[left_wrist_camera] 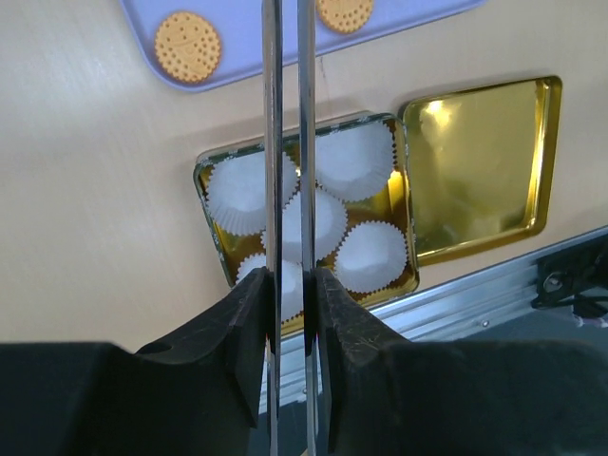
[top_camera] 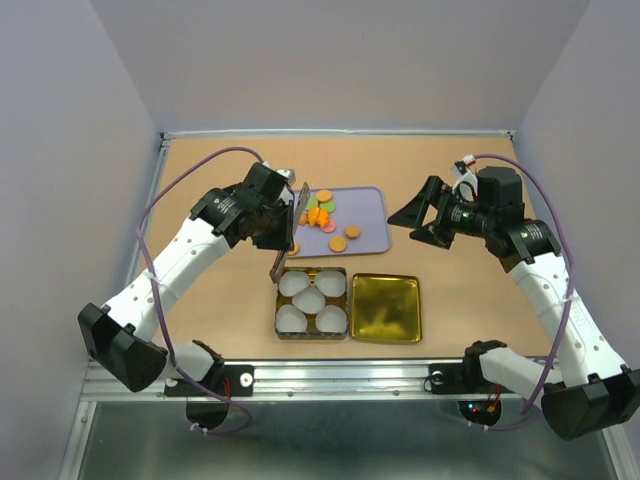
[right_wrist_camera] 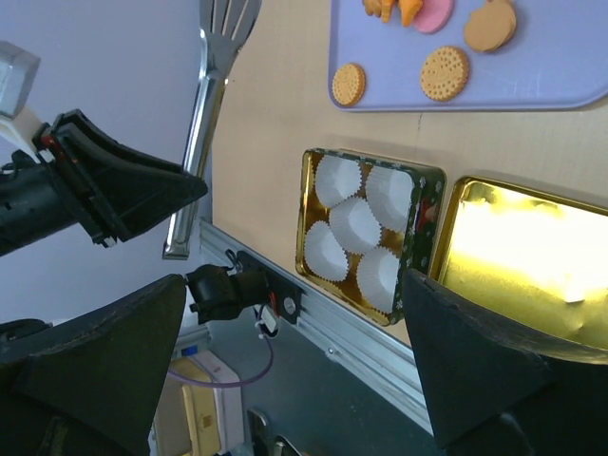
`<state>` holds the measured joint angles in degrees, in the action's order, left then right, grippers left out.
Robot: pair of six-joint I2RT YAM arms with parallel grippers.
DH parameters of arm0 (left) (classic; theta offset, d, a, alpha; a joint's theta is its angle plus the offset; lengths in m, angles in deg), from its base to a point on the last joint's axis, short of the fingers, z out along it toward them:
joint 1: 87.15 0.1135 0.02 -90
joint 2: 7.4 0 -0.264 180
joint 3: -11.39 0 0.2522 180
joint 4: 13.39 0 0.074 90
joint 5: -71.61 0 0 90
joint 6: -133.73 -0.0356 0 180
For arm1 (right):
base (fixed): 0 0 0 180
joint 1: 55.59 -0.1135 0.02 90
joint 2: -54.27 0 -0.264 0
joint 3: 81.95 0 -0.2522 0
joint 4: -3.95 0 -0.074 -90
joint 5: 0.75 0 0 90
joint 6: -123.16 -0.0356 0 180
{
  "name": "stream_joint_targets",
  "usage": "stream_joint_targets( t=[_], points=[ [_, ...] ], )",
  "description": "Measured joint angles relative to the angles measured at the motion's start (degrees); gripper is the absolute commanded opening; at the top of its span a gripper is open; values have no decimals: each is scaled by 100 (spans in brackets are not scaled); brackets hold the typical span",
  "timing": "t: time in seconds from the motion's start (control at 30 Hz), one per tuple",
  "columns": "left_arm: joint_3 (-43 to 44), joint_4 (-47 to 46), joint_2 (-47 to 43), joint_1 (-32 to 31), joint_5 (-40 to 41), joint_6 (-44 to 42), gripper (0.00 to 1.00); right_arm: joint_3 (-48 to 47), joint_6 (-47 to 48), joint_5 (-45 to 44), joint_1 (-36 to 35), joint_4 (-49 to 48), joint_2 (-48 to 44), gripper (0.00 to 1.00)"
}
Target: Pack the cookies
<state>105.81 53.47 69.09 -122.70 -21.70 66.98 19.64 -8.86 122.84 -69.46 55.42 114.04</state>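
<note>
The cookies (top_camera: 324, 215) lie on a lavender tray (top_camera: 372, 205): orange, green and pink discs, with a small orange heap in the middle. They also show in the left wrist view (left_wrist_camera: 187, 46) and the right wrist view (right_wrist_camera: 444, 73). My left gripper (top_camera: 285, 228) is shut on metal tongs (top_camera: 279, 262), held steeply at the tray's left end, above the table. In the left wrist view the tongs' two strips (left_wrist_camera: 272, 142) run between the closed jaws (left_wrist_camera: 289, 280). My right gripper (top_camera: 415, 220) is open and empty, in the air right of the tray.
An open gold tin (top_camera: 279, 300) holding several white paper cups stands near the front edge. Its gold lid (top_camera: 386, 307) lies upside down just to its right. Grey walls surround the table on three sides.
</note>
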Motion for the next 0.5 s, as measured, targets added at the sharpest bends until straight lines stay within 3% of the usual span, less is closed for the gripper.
stream_joint_targets(
  t=[0.5],
  points=[
    [-328, -83, 313, 2, 601, -656, 30, -46, -625, -232, -2, 186, 520, 100]
  ],
)
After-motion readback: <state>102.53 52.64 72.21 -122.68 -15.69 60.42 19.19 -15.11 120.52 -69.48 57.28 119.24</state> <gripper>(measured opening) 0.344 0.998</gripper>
